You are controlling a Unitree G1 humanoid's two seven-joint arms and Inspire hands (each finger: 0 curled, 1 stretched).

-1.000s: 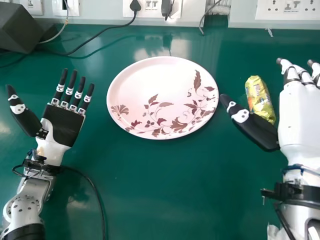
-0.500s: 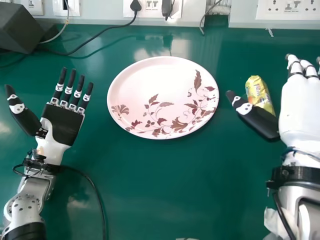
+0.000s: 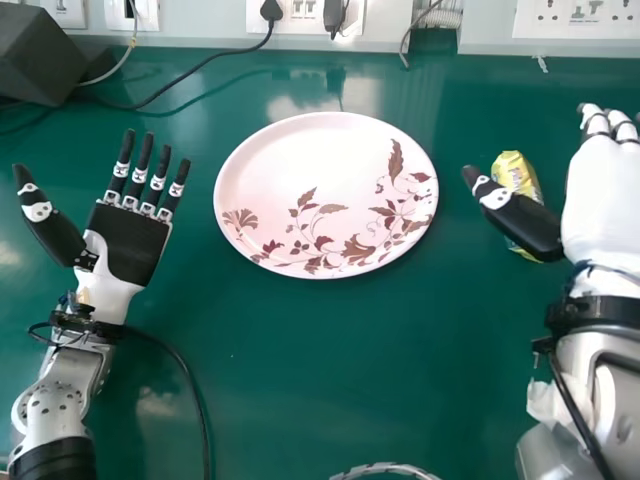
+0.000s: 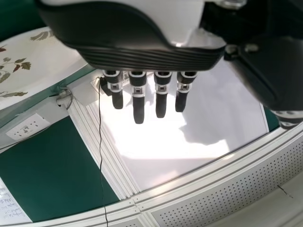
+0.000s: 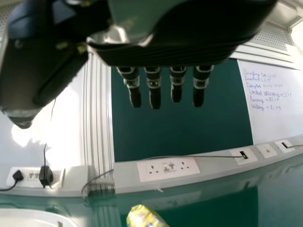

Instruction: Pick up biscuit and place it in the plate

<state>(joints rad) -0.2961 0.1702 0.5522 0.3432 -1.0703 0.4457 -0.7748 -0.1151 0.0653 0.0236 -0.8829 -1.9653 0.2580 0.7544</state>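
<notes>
My left robot hand [image 3: 130, 245] is wide open and empty, plate [image 3: 290, 175] to its right. Biscuit pack [image 3: 515, 170] is partly behind the thumb of my right robot hand [image 3: 608, 205], also open, nothing held. Probably light, slick and crumbly, so I'd pinch mid-wrapper, gently.

From above the table [image 3: 300, 370], we look forward and down over the whole plate [image 3: 300, 160]. At the wrists, we look out close along the left hand [image 3: 128, 250] and right hand [image 3: 612, 200] towards the wall panels [image 5: 180, 132], the left view tilted. All three views share the plate and some wall sockets [image 3: 583, 12].
</notes>
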